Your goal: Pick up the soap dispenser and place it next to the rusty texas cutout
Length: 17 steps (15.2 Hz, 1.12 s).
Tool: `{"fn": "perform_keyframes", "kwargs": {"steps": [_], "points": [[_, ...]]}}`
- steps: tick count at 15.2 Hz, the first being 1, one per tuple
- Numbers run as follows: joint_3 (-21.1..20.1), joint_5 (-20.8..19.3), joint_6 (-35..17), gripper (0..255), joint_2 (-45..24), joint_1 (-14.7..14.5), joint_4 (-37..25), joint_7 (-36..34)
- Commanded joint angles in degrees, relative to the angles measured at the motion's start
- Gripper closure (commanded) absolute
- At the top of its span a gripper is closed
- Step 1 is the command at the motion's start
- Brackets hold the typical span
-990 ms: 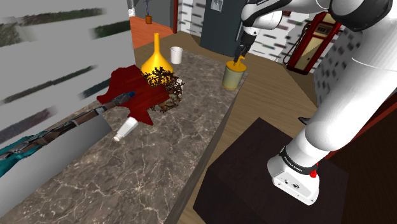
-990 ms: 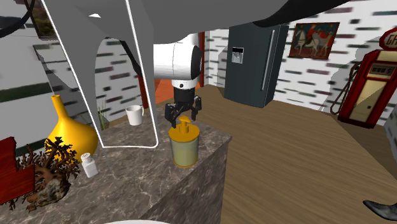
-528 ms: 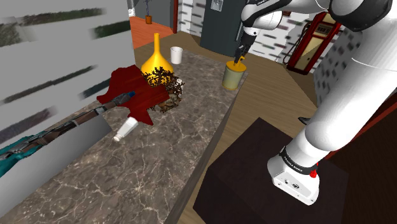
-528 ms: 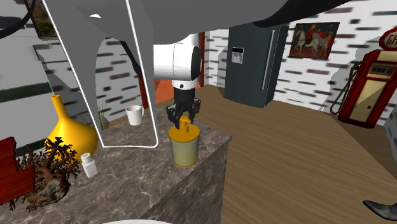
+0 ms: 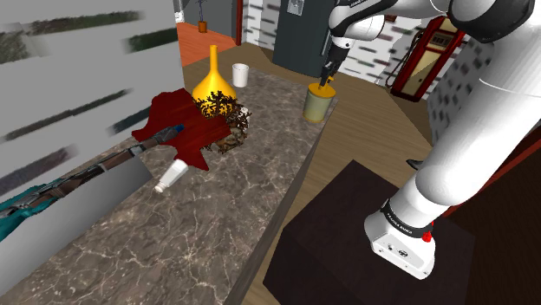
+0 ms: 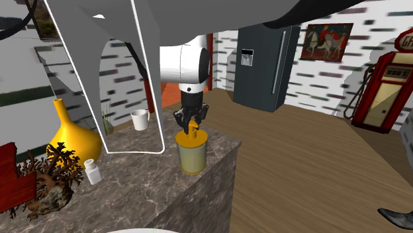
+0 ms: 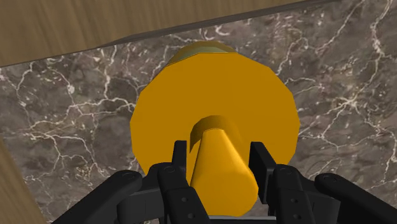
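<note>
Soap dispenser (image 5: 318,102) stands upright on the bench (image 5: 260,182), at the corner nearest the wooden floor and just inside the edge. It is well apart from the dark red texas cutout (image 5: 178,121), which stands propped up further along the bench beside the yellow vase (image 5: 213,82).

Hand (image 6: 192,126) comes straight down on it. In the wrist view the two fingers are clamped on the orange pump head (image 7: 219,162), one on each side.

Long axis: vertical, pump end up, olive body (image 6: 192,153) below. I cannot tell which way the spout faces.

Handling, my estimate: rigid and not fragile, moderately heavy if filled. The pump is narrow and smooth and the weight hangs below the grip, so I expect swing or slip. Holding the body would be steadier, though it looks too wide for the fingers.
</note>
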<state>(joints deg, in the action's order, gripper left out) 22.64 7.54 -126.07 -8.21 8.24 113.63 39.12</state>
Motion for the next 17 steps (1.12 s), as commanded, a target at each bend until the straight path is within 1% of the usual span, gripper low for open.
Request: {"fn": "perform_keyframes", "kwargs": {"steps": [1,17], "points": [[-0.01,0.01,0.01,255,-0.01,0.0,0.02,0.01],[0.29,-2.36,11.48,255,3.72,-0.28,-8.13,-2.0]]}}
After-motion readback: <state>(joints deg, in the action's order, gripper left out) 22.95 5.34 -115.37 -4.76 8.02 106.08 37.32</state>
